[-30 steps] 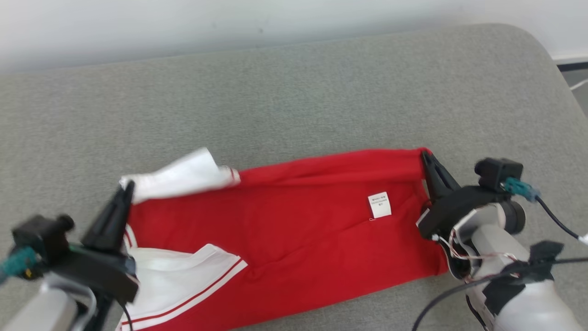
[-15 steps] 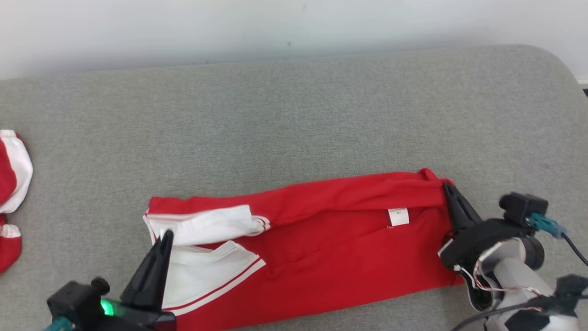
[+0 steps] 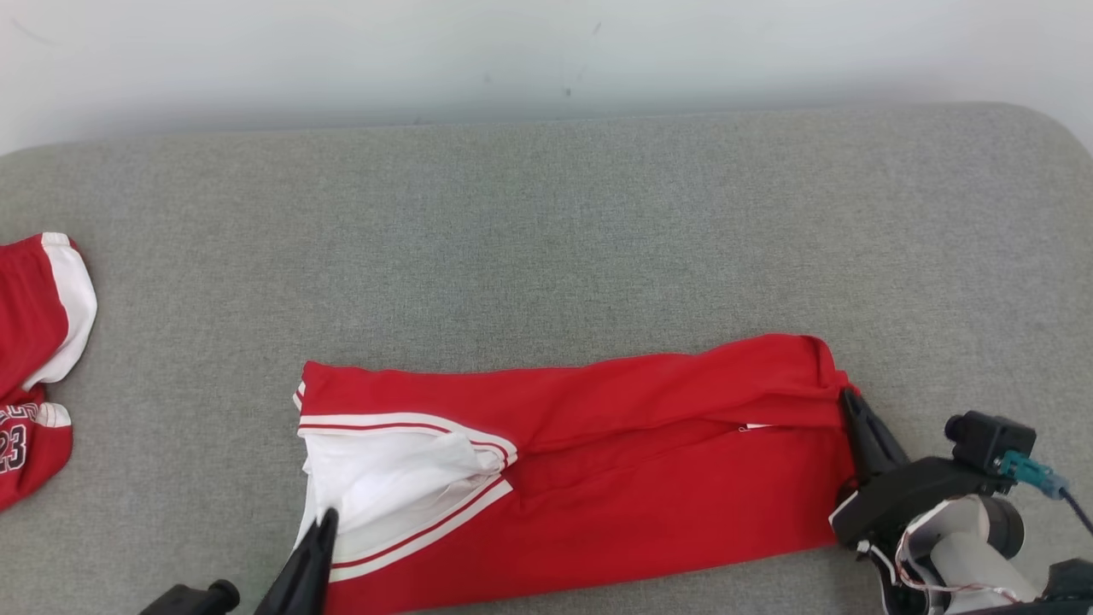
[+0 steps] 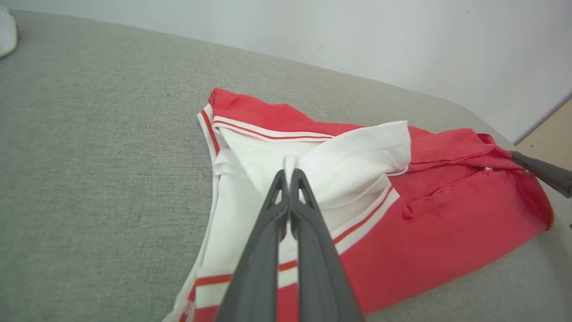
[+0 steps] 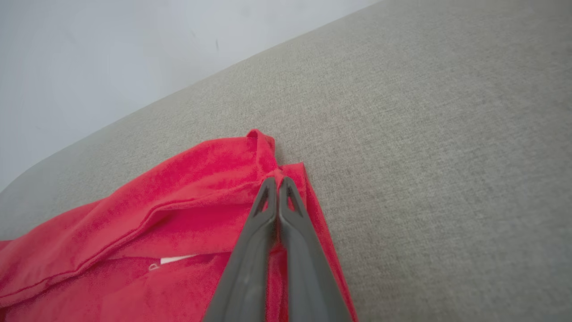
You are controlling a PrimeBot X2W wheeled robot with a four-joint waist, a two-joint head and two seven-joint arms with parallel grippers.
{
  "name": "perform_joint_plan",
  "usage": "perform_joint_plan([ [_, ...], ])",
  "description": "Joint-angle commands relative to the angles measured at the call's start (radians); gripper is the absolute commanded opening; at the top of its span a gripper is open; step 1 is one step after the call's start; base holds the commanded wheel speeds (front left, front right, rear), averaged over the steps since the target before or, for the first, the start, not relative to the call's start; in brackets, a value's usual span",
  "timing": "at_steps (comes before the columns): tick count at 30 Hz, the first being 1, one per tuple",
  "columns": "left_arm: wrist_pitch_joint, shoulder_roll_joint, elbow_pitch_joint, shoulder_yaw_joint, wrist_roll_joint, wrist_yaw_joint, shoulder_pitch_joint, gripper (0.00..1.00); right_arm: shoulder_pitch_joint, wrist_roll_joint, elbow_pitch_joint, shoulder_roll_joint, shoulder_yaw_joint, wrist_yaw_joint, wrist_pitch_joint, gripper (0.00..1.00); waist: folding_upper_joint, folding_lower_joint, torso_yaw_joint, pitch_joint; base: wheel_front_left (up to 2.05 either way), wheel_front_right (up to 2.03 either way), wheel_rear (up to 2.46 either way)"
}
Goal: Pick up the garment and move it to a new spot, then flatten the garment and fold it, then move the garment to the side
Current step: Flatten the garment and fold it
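**Item:** red sports garment (image 3: pixel 615 461) with a white side panel edged in red-and-white stripes. It lies lengthwise on grey woven upholstery (image 3: pixel 546 239), toward the near edge, and is doubled over along its length. The knit is soft and lightly creased. The lower left hem is cut off by the frame.

**Left gripper** (image 3: pixel 326 515): the long dark fingers are pressed together, pinching a raised tuck of the white panel at the garment's left end. The gripper body is cut off at the bottom of the head view.

**Right gripper** (image 3: pixel 848 397): the fingers are closed tip to tip on the bunched red corner at the garment's right end.

**White label** (image 5: pixel 178 259): mostly tucked beneath the upper fold, print unreadable.

**Second garment** (image 3: pixel 34 342): red with white trim, printed 23. It lies well apart at the left and is partly out of frame.

**Backdrop:** plain pale wall (image 3: pixel 512 51), faintly scuffed.
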Motion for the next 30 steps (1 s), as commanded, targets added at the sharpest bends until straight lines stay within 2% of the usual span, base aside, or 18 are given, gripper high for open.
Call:
perform_joint_plan([
  [1, -0.004, -0.016, 0.028, 0.006, 0.017, -0.012, 0.003, 0.00, 0.017, -0.006, 0.005, 0.003, 0.007, -0.001, -0.002, 0.00, 0.0001, 0.0000, 0.001, -0.005, 0.00, 0.00, 0.00],
  [8, -0.004, -0.069, 0.134, 0.053, 0.070, -0.053, -0.013, 0.00, 0.021, -0.008, 0.020, 0.014, 0.015, -0.001, -0.002, 0.00, 0.0001, 0.0000, -0.007, -0.016, 0.00, 0.00, 0.00],
  [9, -0.004, -0.078, 0.144, 0.064, 0.073, -0.057, -0.014, 0.09, 0.020, -0.010, 0.021, 0.015, 0.015, -0.001, -0.002, 0.26, 0.0001, 0.0000, -0.008, -0.017, 0.00, 0.00, 0.00],
  [10, -0.004, -0.085, 0.151, 0.074, 0.084, -0.057, -0.014, 0.71, 0.019, -0.013, 0.021, 0.015, 0.013, -0.001, -0.002, 0.83, 0.0001, 0.0000, -0.009, -0.019, 0.00, 0.00, 0.00],
  [11, -0.004, -0.095, 0.155, 0.085, 0.091, -0.060, -0.013, 1.00, 0.020, -0.016, 0.020, 0.016, 0.010, -0.001, -0.002, 1.00, 0.0001, 0.0000, -0.010, -0.020, 0.00, 0.00, 0.00],
  [21, -0.004, -0.166, 0.105, 0.216, 0.164, -0.094, 0.025, 1.00, 0.043, -0.045, -0.033, 0.014, -0.045, -0.001, -0.002, 1.00, 0.0001, 0.0000, -0.003, -0.033, 0.00, 0.00, 0.00],
  [30, -0.004, -0.243, 0.016, 0.362, 0.258, -0.092, 0.073, 1.00, 0.061, -0.083, -0.059, 0.016, -0.083, -0.001, -0.002, 1.00, 0.0001, 0.0000, 0.015, -0.059, 0.00, 0.00, 0.00],
])
